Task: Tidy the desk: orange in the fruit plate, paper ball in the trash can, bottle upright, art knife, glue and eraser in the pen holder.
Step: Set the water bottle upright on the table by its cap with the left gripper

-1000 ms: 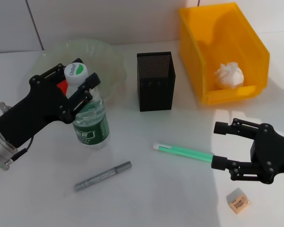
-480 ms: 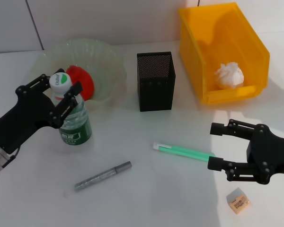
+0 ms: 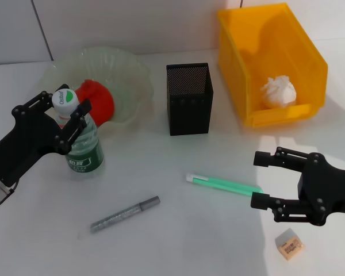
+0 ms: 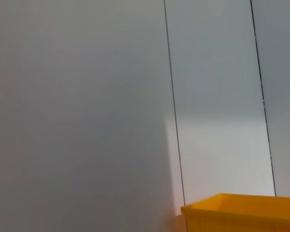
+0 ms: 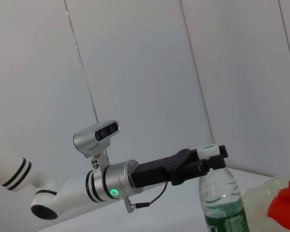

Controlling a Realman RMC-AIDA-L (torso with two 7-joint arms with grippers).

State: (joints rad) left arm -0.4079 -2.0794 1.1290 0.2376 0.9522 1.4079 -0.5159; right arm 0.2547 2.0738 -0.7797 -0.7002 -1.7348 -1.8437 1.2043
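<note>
Eraser [image 3: 289,244], small tan block, sits near the desk's [image 3: 178,241] front right corner. Just behind it, right gripper [image 3: 257,179] hovers, fingers apart, empty, by the slim green glue stick [image 3: 223,184]. Silver art knife [image 3: 125,214] lies front centre. Left gripper [image 3: 62,116] is clamped on the clear ribbed bottle's [image 3: 80,144] neck; bottle looks upright, base probably on the desk, contact unclear. Judgement: confirm seating, open slowly, withdraw level. Far edge: black mesh pen holder [image 3: 188,98].
</note>
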